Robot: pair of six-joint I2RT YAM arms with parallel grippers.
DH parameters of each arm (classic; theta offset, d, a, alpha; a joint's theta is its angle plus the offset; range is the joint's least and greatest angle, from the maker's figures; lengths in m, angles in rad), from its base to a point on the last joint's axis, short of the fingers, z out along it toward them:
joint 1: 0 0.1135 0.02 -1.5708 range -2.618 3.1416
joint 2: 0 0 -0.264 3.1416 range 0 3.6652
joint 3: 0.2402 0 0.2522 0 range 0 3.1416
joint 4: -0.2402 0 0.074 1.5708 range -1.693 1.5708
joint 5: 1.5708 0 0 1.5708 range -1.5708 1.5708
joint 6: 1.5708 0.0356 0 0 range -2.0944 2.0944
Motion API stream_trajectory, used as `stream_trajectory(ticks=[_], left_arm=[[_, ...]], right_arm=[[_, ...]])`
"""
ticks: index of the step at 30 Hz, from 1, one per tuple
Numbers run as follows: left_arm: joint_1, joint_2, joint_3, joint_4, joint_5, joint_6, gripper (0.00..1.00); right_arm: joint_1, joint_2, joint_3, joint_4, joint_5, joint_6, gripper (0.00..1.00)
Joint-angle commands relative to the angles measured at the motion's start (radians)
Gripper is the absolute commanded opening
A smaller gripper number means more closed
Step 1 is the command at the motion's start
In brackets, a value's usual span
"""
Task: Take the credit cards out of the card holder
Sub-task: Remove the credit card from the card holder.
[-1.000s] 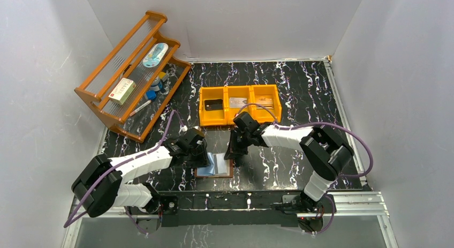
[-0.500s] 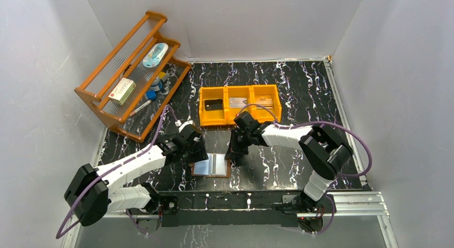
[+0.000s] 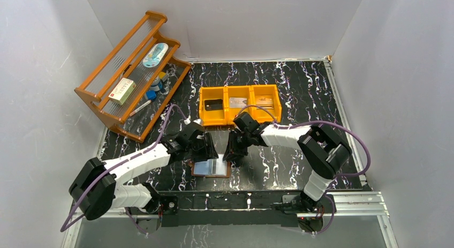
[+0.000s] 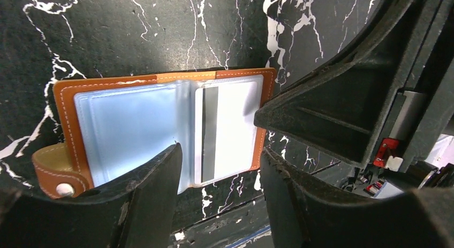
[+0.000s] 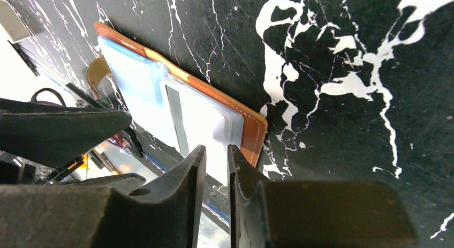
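Note:
The card holder (image 3: 211, 168) lies open and flat near the table's front edge, brown leather with pale-blue clear pockets (image 4: 128, 127). A white card with a grey stripe (image 4: 230, 127) sits in its right-hand pocket and also shows in the right wrist view (image 5: 201, 125). My left gripper (image 3: 207, 150) hangs open over the holder's right page, its fingers (image 4: 220, 158) wide apart and holding nothing. At the holder's right edge my right gripper (image 3: 232, 158) stands with its jaws (image 5: 216, 151) a narrow gap apart and nothing between them. Black (image 3: 213, 104), silvery (image 3: 238, 102) and tan (image 3: 264, 102) cards lie in the bin.
The orange three-compartment bin (image 3: 239, 88) stands just behind both grippers. At the back left is a slanted wooden rack (image 3: 107, 106) holding a white-and-red box (image 3: 122, 90) and small items. White walls close in the table on three sides.
The holder's lifted page has dropped flat. My left gripper opened and rose over the holder. My right gripper's jaws went from shut to slightly apart.

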Motion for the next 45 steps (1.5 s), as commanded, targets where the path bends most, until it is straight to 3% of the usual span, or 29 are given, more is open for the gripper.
stream_trajectory(ticks=[1, 15, 27, 29, 36, 45], left_arm=[[-0.004, 0.04, -0.029, 0.06, 0.062, -0.018, 0.55], [-0.003, 0.084, -0.111, 0.132, 0.094, -0.072, 0.46], [0.014, 0.072, -0.195, 0.293, 0.172, -0.131, 0.03], [0.02, 0.061, -0.206, 0.314, 0.18, -0.141, 0.0], [0.029, -0.04, -0.202, 0.219, 0.107, -0.123, 0.0], [0.033, -0.088, -0.175, 0.165, 0.084, -0.071, 0.0]], right_arm=[[-0.001, 0.025, 0.011, 0.028, -0.034, 0.003, 0.3], [-0.002, 0.092, 0.018, -0.013, -0.005, -0.002, 0.14], [-0.003, 0.103, 0.018, -0.02, -0.007, -0.005, 0.12], [-0.002, 0.101, 0.018, -0.022, -0.007, -0.007, 0.12], [-0.002, 0.085, 0.039, -0.052, 0.022, -0.019, 0.19], [-0.002, 0.003, 0.101, -0.04, -0.009, -0.06, 0.4]])
